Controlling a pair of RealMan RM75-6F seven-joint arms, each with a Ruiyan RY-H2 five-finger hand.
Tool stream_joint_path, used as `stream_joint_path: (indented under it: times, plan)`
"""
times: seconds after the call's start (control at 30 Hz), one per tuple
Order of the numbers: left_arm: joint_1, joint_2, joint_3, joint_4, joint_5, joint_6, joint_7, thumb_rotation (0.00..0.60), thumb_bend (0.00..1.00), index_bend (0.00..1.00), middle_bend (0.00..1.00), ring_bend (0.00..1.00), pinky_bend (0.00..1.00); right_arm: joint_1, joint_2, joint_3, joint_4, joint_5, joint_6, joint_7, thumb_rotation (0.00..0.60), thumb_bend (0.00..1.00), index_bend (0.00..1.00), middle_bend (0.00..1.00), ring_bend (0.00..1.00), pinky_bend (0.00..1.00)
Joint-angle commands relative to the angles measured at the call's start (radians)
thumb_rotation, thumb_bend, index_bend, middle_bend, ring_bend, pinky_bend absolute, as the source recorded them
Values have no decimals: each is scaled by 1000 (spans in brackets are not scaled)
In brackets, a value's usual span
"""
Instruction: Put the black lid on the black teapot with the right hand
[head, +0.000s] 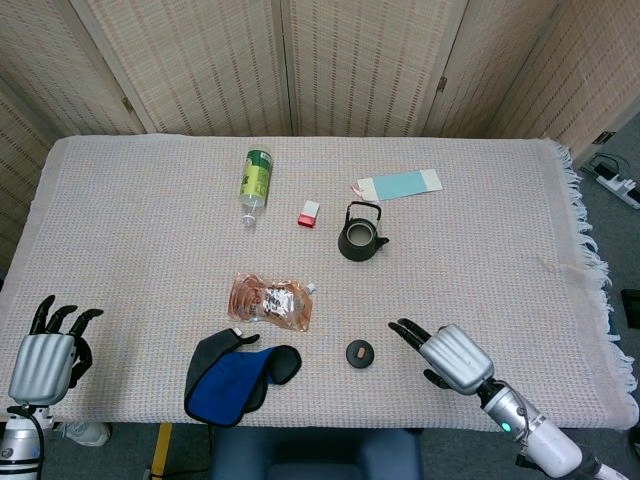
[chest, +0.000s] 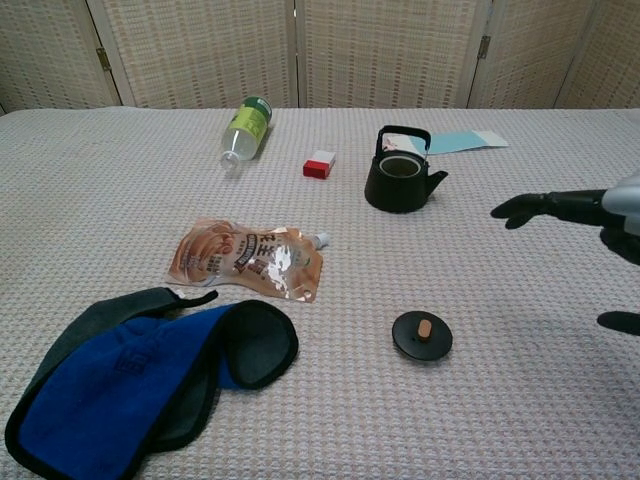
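Note:
The black lid (head: 360, 353) (chest: 422, 335), with a tan knob on top, lies flat on the cloth near the table's front edge. The black teapot (head: 360, 238) (chest: 401, 181) stands upright and uncovered farther back, its handle raised. My right hand (head: 447, 358) (chest: 580, 215) hovers open just right of the lid, fingers stretched toward it and holding nothing. My left hand (head: 46, 357) stays open at the front left corner, far from both objects.
A blue and black cloth (head: 235, 375) lies left of the lid, with a shiny snack pouch (head: 273, 299) behind it. Farther back are a green-labelled bottle (head: 256, 180) on its side, a small red and white box (head: 309, 213) and a light blue card (head: 400, 184).

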Motion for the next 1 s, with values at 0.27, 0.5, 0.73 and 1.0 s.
stream_joint_path:
  times: [0.27,0.5,0.73,1.0]
  plan:
    - [3,-4,1,8,-8,-4,-1,600,507,258,204,189,54,125,-125,18,36,139,-164,-159,600,327,50,148,791,674]
    - [-1,-10,-2,16,-9,-11,-5,600,507,258,204,188,54,174,-187,21,70,213,-197,-225,600,327,72,160,793,674]
    - [-1,-12,-4,23,-12,-13,-12,600,507,258,204,188,54,210,-225,11,90,259,-207,-275,600,327,100,172,799,674]
    - [1,-14,-4,32,-16,-13,-21,600,507,258,204,188,54,244,-259,-2,125,303,-209,-306,600,327,139,181,800,674]
